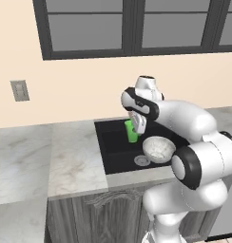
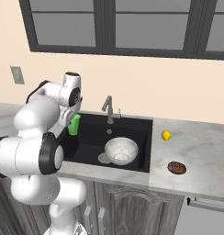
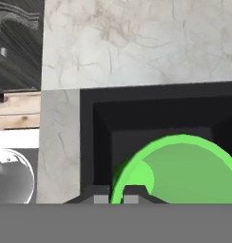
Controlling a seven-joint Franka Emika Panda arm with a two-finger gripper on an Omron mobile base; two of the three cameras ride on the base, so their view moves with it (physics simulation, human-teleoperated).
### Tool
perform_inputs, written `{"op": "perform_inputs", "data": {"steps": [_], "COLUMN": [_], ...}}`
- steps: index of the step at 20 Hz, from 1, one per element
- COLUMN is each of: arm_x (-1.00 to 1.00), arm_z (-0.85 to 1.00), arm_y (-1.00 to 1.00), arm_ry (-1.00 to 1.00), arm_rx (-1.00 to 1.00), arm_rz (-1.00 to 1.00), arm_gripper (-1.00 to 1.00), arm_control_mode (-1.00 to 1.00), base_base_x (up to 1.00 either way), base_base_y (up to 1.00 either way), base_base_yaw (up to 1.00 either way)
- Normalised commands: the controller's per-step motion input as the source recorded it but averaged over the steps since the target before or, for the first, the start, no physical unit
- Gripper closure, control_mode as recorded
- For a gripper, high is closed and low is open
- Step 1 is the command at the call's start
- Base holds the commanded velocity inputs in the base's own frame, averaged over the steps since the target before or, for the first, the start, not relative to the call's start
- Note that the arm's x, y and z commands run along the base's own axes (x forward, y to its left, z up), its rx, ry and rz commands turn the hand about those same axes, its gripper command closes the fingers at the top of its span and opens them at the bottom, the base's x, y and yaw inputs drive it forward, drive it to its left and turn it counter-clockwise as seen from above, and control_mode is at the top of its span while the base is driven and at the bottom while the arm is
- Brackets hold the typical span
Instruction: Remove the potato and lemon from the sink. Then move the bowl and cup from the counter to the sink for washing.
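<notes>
My gripper (image 1: pixel 137 124) is shut on the rim of the bright green cup (image 1: pixel 131 131), holding it upright over the left end of the black sink (image 1: pixel 119 152). In the hand view the cup's rim (image 3: pixel 184 171) runs between my two fingertips (image 3: pixel 130 199), with the sink's corner (image 3: pixel 151 118) beyond it. The marbled whitish bowl (image 2: pixel 120 150) sits in the sink beside the round drain (image 1: pixel 142 160). On the counter right of the sink, the yellow lemon (image 2: pixel 166 135) lies near the back and the brown potato (image 2: pixel 176 167) near the front.
A grey angled faucet (image 2: pixel 108 109) stands at the sink's back edge. Marble counter (image 1: pixel 72 156) stretches left of the sink and more counter (image 2: pixel 196 151) lies to its right. A wall outlet (image 1: pixel 19 90) and dark-framed windows are behind.
</notes>
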Motion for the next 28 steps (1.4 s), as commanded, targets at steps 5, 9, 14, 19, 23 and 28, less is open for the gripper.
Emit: {"op": "perform_inputs", "data": {"steps": [5, 9, 14, 19, 23, 28], "arm_x": [0.13, 0.14, 0.13, 0.09, 0.02, 0.00], "arm_z": [-0.19, -0.19, -0.21, -0.20, -0.21, -0.20], "arm_y": [-0.03, -0.05, -0.03, -0.06, -0.06, -0.06], "arm_ry": [0.00, 0.00, 0.00, 0.00, 0.00, -0.02], "arm_rx": [0.00, 0.00, 0.00, 0.00, 0.00, 0.00], "arm_rz": [0.04, 0.04, 0.03, 0.03, 0.01, 0.00], "arm_gripper": [1.00, 1.00, 1.00, 1.00, 1.00, 1.00], "arm_control_mode": [-1.00, -1.00, -1.00, -1.00, -1.00, -1.00], "base_base_x": [0.00, 0.00, 0.00, 0.00, 0.00, 0.00], "base_base_y": [0.00, 0.00, 0.00, 0.00, 0.00, 0.00], "base_base_yaw": [0.00, 0.00, 0.00, 0.00, 0.00, 0.00]}}
